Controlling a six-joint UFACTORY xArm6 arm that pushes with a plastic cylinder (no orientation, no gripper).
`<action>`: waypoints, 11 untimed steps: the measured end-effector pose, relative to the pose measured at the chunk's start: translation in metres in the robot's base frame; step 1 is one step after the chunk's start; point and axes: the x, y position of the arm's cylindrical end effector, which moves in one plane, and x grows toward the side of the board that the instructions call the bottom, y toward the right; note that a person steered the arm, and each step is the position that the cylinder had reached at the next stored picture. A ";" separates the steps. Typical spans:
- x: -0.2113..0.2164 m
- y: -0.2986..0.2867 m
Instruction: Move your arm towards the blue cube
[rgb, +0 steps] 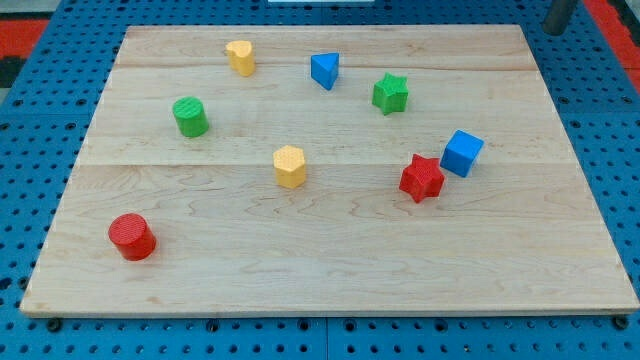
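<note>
My tip (557, 30) hangs at the view's top right, off the table (330, 270); the approach looks barely begun, needing travel down toward the blue cube (461, 153); it has no fingers.

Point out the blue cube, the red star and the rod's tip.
blue cube (462, 153): camera view, on its top face.
red star (422, 178): camera view, centre of its top.
my tip (556, 30): camera view, rod's lower end, top right corner, off the board.

Lab test bench: wooden board (330, 270) on blue perforated plate (30, 100), small coloured blocks scattered.
</note>
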 end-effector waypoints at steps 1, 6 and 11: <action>0.000 0.000; 0.011 -0.051; 0.031 -0.050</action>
